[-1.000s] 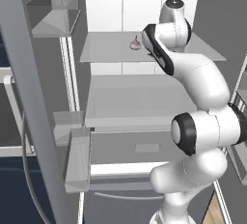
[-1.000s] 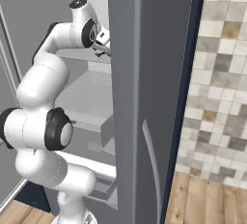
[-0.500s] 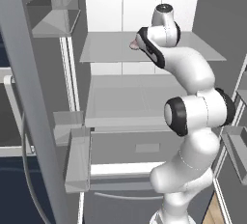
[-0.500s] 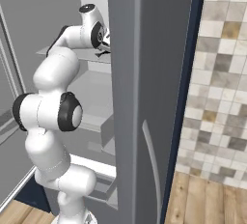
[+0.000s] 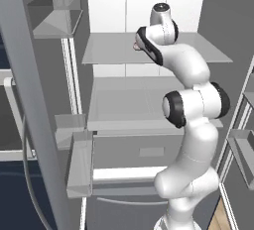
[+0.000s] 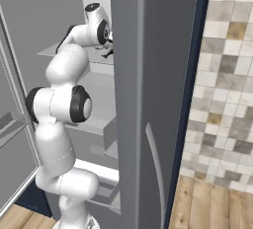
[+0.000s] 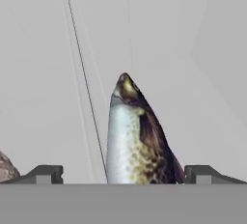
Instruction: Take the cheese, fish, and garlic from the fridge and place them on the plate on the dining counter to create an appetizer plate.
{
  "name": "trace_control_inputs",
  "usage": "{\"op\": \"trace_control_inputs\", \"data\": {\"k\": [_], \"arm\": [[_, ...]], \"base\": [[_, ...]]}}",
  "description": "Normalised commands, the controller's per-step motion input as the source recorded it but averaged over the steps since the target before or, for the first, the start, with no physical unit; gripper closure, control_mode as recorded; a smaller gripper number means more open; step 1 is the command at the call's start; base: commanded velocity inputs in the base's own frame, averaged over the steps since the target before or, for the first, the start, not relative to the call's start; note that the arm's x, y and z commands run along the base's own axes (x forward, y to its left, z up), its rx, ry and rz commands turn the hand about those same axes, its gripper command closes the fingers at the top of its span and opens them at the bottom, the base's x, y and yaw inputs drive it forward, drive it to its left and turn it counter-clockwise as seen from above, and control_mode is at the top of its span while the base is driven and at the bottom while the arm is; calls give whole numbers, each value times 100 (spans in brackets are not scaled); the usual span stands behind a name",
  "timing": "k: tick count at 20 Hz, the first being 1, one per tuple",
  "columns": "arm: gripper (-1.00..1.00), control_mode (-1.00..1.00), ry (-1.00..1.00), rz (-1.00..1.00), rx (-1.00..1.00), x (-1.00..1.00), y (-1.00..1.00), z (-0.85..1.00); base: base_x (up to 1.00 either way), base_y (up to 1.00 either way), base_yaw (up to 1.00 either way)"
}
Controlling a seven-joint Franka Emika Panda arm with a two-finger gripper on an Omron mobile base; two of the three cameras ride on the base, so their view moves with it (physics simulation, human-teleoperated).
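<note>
The fish [image 7: 137, 146], silvery with a dark speckled back, lies on the fridge's pale shelf [image 7: 58, 97], head pointing away from me. My gripper [image 7: 124, 175] is open, one dark fingertip [image 7: 46, 174] on each side of the fish's body, not touching it. At the left edge sits a pinkish-brown bit of the garlic [image 7: 5, 167]. From the left base view the garlic [image 5: 135, 45] peeks out beside my wrist on the upper shelf [image 5: 109, 50] of the fridge [image 5: 149, 6]. The cheese, plate and dining counter are out of view.
The open fridge door [image 6: 148, 99] stands close on my right and hides much of the interior there. Clear door bins [image 5: 79, 159] hang at the left. A lower shelf [image 5: 124, 105] and a drawer front [image 5: 144, 152] lie beneath my arm.
My arm has straightened upward and pushed the hand further in over the upper shelf, toward the garlic and fish. The jaws have stayed wide apart.
</note>
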Motion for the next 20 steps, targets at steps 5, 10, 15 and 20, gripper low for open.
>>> {"op": "trace_control_inputs", "data": {"k": [5, 10, 15, 20], "arm": [[100, -100, -1, 0, -2, -8, 0, -14], [100, -100, -17, 0, 0, -61, -6, 1], [100, -100, -33, 0, 0, -100, 0, 2], [100, -100, -14, 0, 0, -100, -1, 7]], "base": [[0, 0, 0], [0, 0, 0], [0, 0, 0], [0, 0, 0]]}}
